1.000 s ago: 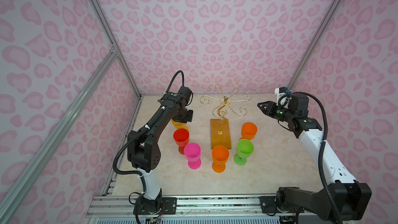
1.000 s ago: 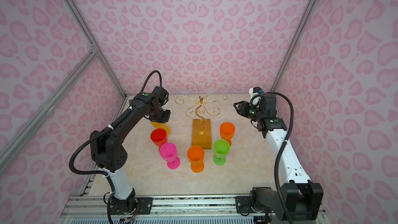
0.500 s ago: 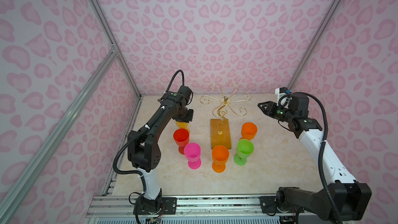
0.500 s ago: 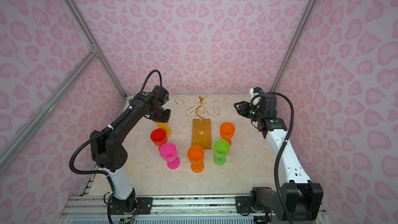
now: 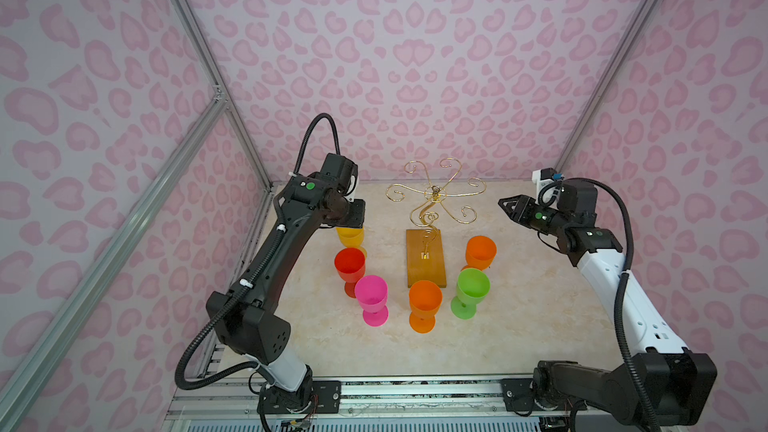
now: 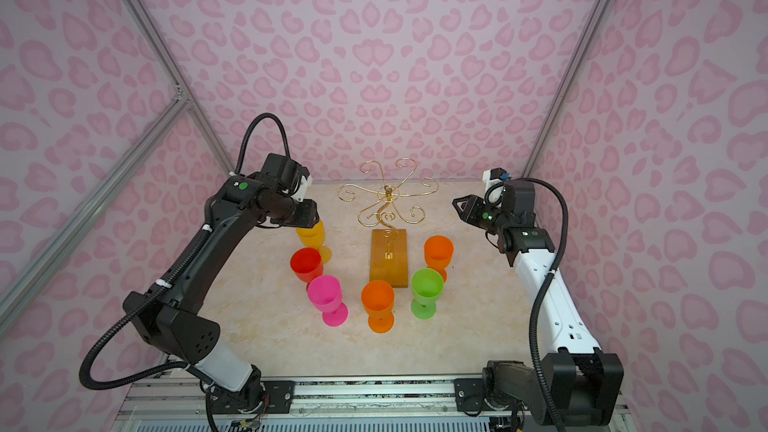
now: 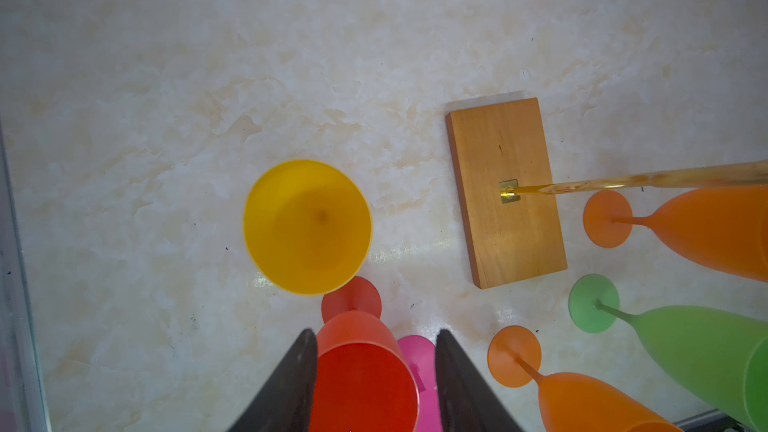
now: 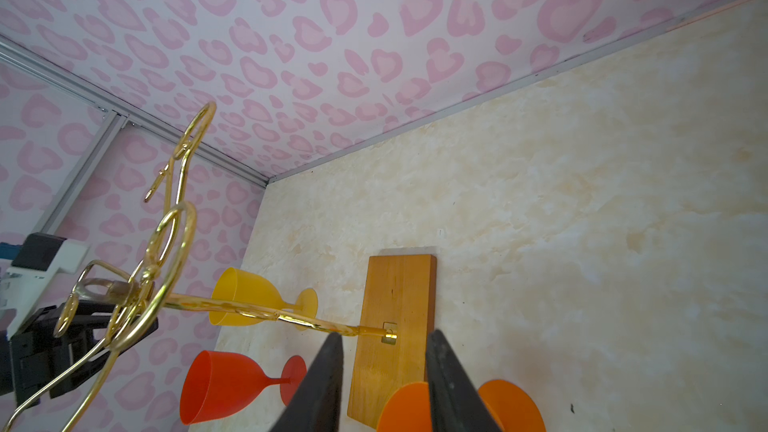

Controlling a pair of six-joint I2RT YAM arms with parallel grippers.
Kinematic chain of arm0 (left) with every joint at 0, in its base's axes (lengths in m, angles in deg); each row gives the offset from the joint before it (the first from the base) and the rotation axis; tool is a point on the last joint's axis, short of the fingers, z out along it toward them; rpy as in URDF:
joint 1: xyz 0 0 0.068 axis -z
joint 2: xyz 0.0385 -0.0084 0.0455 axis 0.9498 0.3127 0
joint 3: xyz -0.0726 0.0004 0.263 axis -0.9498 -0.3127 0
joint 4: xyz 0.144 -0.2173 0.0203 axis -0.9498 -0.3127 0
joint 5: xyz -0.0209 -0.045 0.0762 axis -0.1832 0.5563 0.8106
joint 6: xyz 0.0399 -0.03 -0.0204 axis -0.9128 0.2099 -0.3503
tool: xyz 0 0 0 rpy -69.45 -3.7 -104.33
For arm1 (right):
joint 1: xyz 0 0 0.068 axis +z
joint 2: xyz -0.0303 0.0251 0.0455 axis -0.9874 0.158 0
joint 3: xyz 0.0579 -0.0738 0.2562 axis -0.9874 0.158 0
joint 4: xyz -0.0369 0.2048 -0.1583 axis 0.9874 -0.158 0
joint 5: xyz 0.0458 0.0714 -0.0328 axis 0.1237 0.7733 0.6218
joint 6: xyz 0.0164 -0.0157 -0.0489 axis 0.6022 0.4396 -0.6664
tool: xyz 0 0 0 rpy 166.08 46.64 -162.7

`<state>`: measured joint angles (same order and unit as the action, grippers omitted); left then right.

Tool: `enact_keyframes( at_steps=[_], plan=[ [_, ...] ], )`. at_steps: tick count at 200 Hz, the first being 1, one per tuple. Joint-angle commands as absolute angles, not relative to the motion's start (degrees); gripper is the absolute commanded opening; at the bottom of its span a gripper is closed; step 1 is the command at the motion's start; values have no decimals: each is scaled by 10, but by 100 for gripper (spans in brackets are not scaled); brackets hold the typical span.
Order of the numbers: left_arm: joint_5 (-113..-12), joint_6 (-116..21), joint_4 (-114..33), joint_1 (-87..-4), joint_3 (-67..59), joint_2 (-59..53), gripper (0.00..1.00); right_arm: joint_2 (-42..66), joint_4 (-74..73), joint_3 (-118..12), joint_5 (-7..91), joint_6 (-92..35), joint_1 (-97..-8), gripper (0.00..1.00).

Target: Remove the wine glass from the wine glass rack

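The wine glass rack (image 5: 434,197) (image 6: 386,201) is a gold wire stand on an amber base (image 7: 505,193) at mid-table, and nothing hangs on its curled arms (image 8: 174,243). A yellow wine glass (image 5: 351,236) (image 6: 311,236) (image 7: 307,226) (image 8: 245,297) stands upright on the table left of the rack. My left gripper (image 5: 353,218) (image 6: 307,218) (image 7: 374,332) hovers just above that glass, open, with nothing in its jaws. My right gripper (image 5: 505,203) (image 6: 459,203) (image 8: 384,334) hangs open to the right of the rack, holding nothing.
Several other glasses stand upright around the base: red (image 5: 350,261), pink (image 5: 371,295), orange (image 5: 424,300), green (image 5: 473,286) and another orange (image 5: 481,252). The red one is close to the yellow glass. Pink patterned walls enclose the table on three sides.
My left gripper has opened and let go of the yellow wine glass, which now stands free on the table. The right arm has not moved.
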<state>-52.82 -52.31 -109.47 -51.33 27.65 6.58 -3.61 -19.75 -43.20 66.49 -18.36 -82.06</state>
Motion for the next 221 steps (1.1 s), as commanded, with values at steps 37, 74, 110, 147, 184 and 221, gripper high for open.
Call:
enact_keyframes(
  at_steps=[37,74,110,147,184,221],
  plan=[
    [-278,-471,-984,-582,172,-73,60,-54,-199,-423,587,-217,-831,34],
    [-139,-486,-746,-605,-25,-185,74,-64,-175,-396,516,-240,-832,35],
    [-105,-526,-494,-619,-216,-259,84,-75,-124,-353,457,-256,-832,38],
    [-132,-562,-327,-641,-351,-275,85,-80,-96,-317,416,-267,-832,44],
    [-186,-586,-205,-656,-445,-218,85,-80,-74,-283,376,-279,-831,45],
    [-244,-574,-145,-673,-485,-123,85,-84,-21,-230,345,-283,-831,46]
  ],
)
